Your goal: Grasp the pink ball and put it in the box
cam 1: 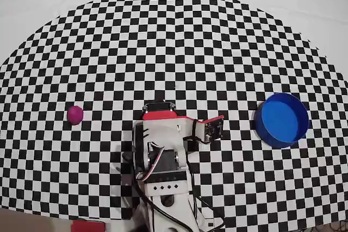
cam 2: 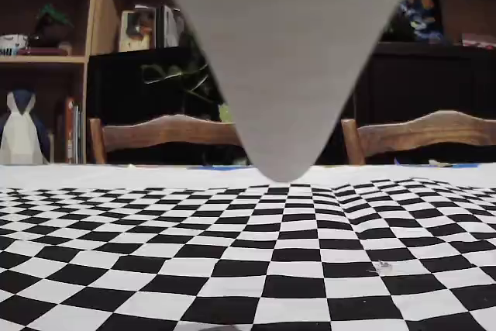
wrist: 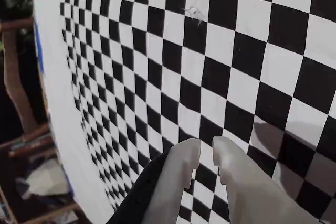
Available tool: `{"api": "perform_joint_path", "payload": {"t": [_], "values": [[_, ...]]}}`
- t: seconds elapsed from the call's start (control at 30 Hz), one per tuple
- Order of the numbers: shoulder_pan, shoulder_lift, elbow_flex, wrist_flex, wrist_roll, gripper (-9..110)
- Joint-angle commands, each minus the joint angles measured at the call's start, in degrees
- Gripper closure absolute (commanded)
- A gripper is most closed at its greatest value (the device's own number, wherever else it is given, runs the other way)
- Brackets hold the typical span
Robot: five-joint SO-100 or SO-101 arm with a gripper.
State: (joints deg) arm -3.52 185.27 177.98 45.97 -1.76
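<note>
At the arm's tip, the pale grey two-finger gripper [wrist: 206,148] hangs over bare checkerboard, its jaws drawn in to a narrow slit with nothing between them. The wrist view shows only black and white squares beneath the fingertips, so this reads as a resting or starting pose rather than a reach.

From above, the white and red arm [cam 1: 163,145] is folded over its own base near the bottom edge of the checkered cloth [cam 1: 174,42], and the gripper itself is hard to pick out there.

Out to the left of the arm in the overhead view sits the small smooth magenta-pink ball [cam 1: 75,114], alone on the cloth, well apart from the gripper and free on every side. That open spot looks handy: the fingers should be able to come down around it from any direction.

Out to the right, also well apart, stands the round bright blue shallow tub [cam 1: 282,120], upright, mouth open, empty. Ball and tub lie on opposite sides of the arm, so the job will likely call for a swing left, a wider opening, then a carry across. Nothing is grasped yet.
</note>
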Motion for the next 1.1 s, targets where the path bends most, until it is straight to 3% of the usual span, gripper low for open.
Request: {"api": "perform_joint_path", "payload": {"t": [0.0,0.63,0.87,1.07], "values": [[0.35,1.05,0.44,-1.14,-0.35,101],[2.37,1.05,0.44,-33.84,-0.44,101],[2.99,1.05,0.44,-35.6,-0.7,101],[3.08,1.05,0.44,-35.77,-10.37,101]]}}
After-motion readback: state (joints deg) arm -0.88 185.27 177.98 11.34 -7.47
